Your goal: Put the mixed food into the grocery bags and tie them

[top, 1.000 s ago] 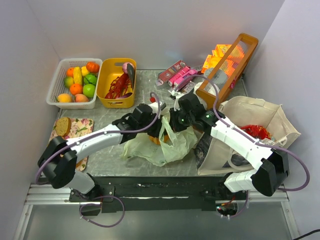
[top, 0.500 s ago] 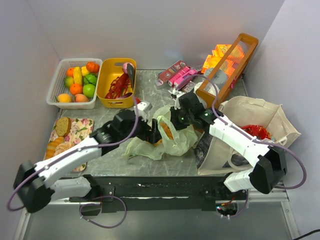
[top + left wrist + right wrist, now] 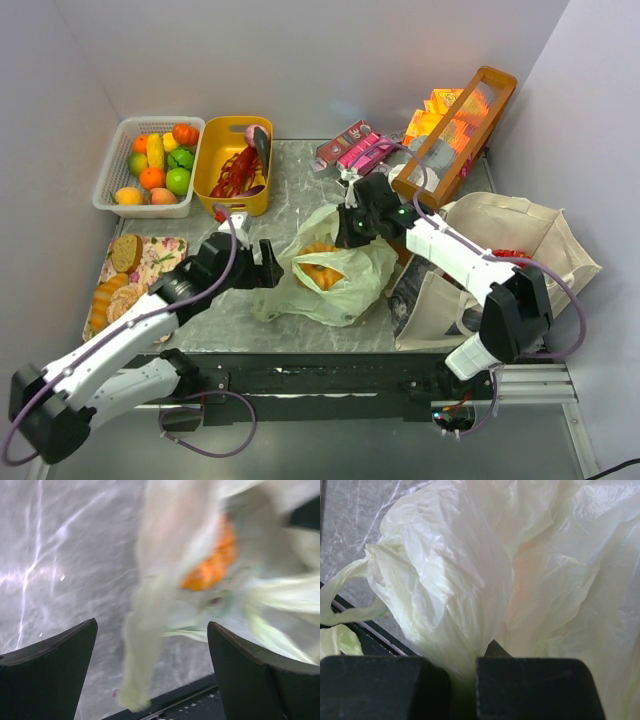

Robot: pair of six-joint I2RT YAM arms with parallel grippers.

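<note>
Far left first: at 9 o'clock from the pale green bag (image 3: 352, 292), the left gripper (image 3: 266, 266) hangs just clear of the plastic. Its jaws are spread wide with nothing between them; the wrist view is blurred, but the gap is plain. Centre table, the bag lies slumped and crumpled, with a golden-orange food item (image 3: 320, 272) showing in its mouth. At the bag's 1 o'clock, the right gripper (image 3: 346, 228) has a bunch of that thin film pinched, fingers (image 3: 380, 685) almost together around it. Over at 3 o'clock, just beside the bag, the beige canvas tote (image 3: 510, 222) sits open, a red packet (image 3: 514, 262) inside.
</note>
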